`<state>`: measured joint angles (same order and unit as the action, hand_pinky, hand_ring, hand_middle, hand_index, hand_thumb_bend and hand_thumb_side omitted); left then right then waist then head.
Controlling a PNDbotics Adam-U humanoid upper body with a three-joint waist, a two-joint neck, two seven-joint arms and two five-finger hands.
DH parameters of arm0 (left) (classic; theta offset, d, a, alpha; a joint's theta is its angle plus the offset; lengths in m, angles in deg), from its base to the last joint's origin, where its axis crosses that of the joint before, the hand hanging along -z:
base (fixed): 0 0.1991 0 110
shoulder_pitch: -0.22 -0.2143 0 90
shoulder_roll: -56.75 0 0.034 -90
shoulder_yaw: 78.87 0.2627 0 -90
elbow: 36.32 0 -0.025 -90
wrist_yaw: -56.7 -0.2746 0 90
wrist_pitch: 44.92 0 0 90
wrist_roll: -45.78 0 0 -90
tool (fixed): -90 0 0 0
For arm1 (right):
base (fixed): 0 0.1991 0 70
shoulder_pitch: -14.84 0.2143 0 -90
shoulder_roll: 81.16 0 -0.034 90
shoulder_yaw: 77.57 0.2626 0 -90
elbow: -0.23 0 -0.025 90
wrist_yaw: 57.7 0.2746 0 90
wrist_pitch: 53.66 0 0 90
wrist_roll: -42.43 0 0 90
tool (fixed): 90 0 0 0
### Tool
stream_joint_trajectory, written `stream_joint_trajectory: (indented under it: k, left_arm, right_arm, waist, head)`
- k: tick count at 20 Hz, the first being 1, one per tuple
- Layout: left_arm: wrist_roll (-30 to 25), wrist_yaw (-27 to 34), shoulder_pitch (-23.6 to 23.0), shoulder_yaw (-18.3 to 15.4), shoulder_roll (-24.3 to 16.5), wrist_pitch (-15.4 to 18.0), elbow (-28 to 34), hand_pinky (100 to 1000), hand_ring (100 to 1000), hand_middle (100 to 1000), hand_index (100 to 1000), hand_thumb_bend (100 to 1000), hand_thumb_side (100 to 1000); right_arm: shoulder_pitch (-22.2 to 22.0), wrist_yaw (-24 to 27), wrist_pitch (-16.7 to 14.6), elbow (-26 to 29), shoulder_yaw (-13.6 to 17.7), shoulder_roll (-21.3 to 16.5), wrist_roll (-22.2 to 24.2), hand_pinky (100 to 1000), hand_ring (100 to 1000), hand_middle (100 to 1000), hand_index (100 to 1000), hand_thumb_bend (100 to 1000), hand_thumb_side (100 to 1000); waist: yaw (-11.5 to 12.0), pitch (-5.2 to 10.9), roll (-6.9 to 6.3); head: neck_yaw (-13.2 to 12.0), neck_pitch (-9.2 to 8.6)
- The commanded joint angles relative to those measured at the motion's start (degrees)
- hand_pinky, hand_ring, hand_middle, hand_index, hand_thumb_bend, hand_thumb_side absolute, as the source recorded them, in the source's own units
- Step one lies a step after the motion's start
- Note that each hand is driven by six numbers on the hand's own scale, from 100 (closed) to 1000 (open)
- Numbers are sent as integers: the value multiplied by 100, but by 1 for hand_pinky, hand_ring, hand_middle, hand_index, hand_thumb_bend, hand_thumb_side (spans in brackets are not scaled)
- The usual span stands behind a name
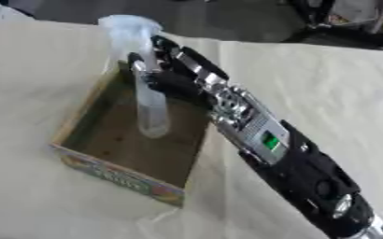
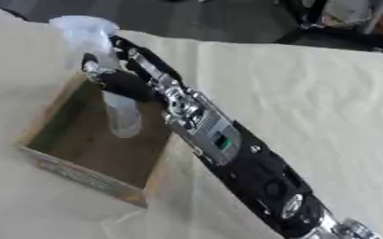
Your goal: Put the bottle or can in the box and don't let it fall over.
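A clear spray bottle [image 1: 150,105] with a white trigger head stands upright inside the open cardboard box [image 1: 88,168], its base on or just above the box floor. My right hand [image 1: 174,77] reaches in from the lower right, over the box's right wall. Its fingers and thumb are open round the bottle's neck just under the spray head. The lower part of the bottle shows against the brown box floor. My left hand shows in neither view.
The box sits on a table covered with a cream cloth [image 1: 325,84]. The box has a printed, colourful front wall [image 1: 121,179]. A dark floor and some dark furniture [image 2: 342,23] lie beyond the table's far edge.
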<state>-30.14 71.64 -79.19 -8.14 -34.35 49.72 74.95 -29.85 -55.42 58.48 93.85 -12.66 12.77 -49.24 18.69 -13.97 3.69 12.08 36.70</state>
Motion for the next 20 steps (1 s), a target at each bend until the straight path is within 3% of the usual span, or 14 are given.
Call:
stream_joint_trajectory:
  k: [1,10,20]
  left_arm:
    - [15,-27,9,-75,-192,5,99,1000,777,799,767,316,456]
    - [25,-46,-23,-85,-207,10,93,999,776,799,767,318,456]
    - [55,-83,-100,-118,-248,17,91,997,774,798,768,320,454]
  right_arm:
    - [43,50,54,246,41,-144,-8,1000,1000,1000,1000,100,627]
    - [-159,134,209,756,75,-352,-41,1000,1000,1000,1000,100,624]
    - [-627,367,492,1747,186,-866,31,1000,1000,1000,1000,100,625]
  waist:
    - [-23,134,-62]
    - [-117,147,-73]
    - [-262,207,-83]
  head:
    - [-27,32]
    - [-17,81]
    - [-23,138]
